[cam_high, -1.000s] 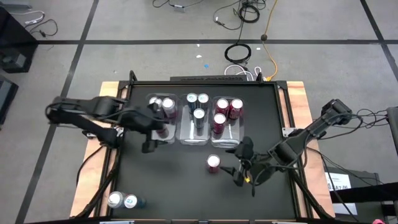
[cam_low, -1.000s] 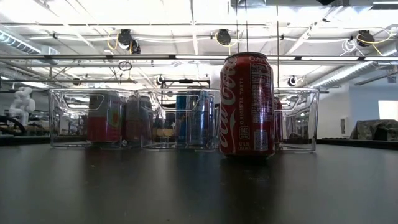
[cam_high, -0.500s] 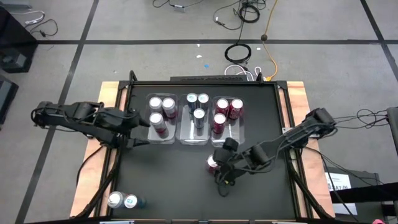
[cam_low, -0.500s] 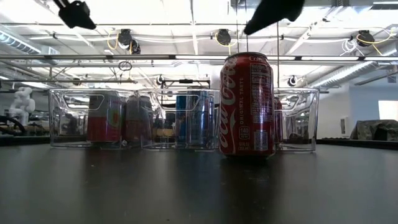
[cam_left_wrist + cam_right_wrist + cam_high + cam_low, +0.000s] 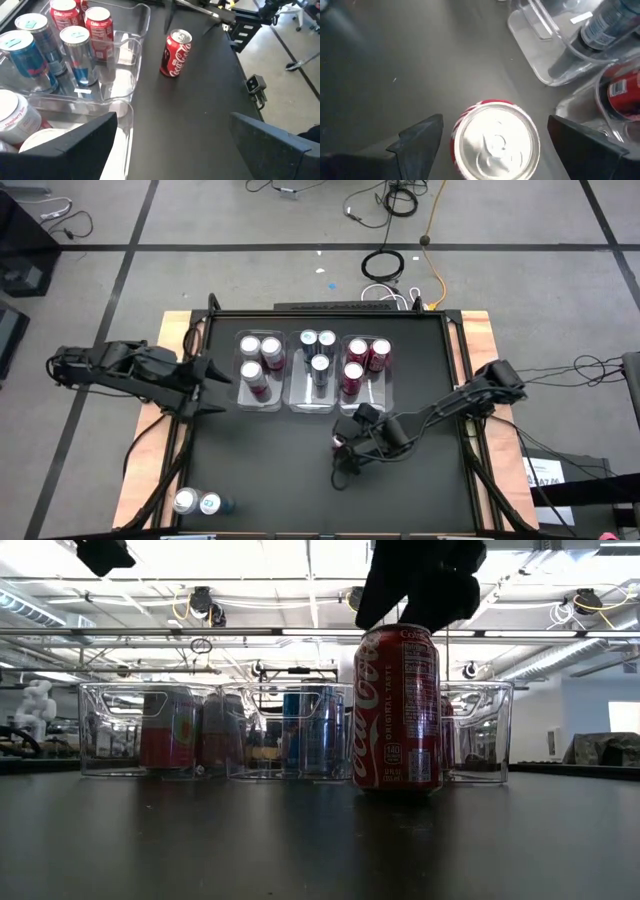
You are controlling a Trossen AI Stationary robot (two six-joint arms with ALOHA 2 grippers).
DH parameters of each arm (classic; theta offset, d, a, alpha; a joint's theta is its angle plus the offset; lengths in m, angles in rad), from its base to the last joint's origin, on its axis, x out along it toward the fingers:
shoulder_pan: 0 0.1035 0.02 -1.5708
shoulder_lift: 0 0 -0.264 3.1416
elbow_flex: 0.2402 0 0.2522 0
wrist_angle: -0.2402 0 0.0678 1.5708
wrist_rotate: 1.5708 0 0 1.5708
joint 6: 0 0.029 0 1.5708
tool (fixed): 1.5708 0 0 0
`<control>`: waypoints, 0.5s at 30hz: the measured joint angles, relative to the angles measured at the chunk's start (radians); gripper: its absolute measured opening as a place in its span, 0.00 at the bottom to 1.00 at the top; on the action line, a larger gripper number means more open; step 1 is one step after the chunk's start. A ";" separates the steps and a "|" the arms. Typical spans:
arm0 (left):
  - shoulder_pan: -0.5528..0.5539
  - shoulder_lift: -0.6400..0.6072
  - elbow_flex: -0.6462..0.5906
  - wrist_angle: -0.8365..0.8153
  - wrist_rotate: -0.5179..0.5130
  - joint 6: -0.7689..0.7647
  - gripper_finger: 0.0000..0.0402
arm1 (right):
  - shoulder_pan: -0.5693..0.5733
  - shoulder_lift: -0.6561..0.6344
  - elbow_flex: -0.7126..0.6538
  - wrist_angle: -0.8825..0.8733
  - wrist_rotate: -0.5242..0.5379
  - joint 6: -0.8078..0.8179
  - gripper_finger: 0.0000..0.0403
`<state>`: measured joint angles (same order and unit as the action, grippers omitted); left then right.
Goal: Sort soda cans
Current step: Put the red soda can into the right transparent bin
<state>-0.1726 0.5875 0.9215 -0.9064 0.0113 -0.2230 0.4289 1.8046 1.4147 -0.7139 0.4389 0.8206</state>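
- we saw the right gripper (image 5: 343, 448) poised directly above a lone red soda can (image 5: 341, 442) standing upright on the black table (image 5: 280, 470), its fingers (image 5: 420, 136) spread apart on either side of the can's silver top without touching it
- we found the left gripper (image 5: 205, 385) at the left edge of the table, just beside the left clear bin (image 5: 258, 402), fingers wide apart and holding nothing
- three bins stood side by side at the far middle: we counted three pinkish cans (image 5: 258, 360) in the left one, three silver-blue cans (image 5: 319, 350) in the middle bin (image 5: 318, 402), and three red cans (image 5: 363, 360) in the right bin (image 5: 372, 405)
- two more cans (image 5: 197, 503) stood at the near left corner
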 joint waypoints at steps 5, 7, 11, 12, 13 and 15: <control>0.000 -0.013 0.000 -0.031 0.000 0.000 0.97 | -0.005 0.013 0.000 -0.020 -0.009 0.035 0.87; 0.000 -0.015 0.000 -0.031 0.000 0.000 0.97 | -0.005 0.014 0.000 -0.045 -0.033 0.048 0.87; 0.000 -0.016 0.000 -0.031 0.009 0.000 0.97 | -0.005 0.017 0.000 -0.090 -0.052 0.076 0.87; 0.000 -0.016 0.000 -0.031 0.009 0.000 0.97 | -0.005 0.017 0.000 -0.098 -0.055 0.077 0.87; 0.000 -0.016 0.000 -0.031 0.009 0.000 0.97 | -0.006 0.022 0.000 -0.101 -0.060 0.077 0.87; 0.000 -0.016 0.000 -0.031 0.009 0.000 0.97 | -0.011 0.028 0.000 -0.105 -0.090 0.076 0.87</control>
<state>-0.1730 0.5716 0.9218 -0.9371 0.0204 -0.2234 0.4176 1.8326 1.4146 -0.8187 0.3487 0.8967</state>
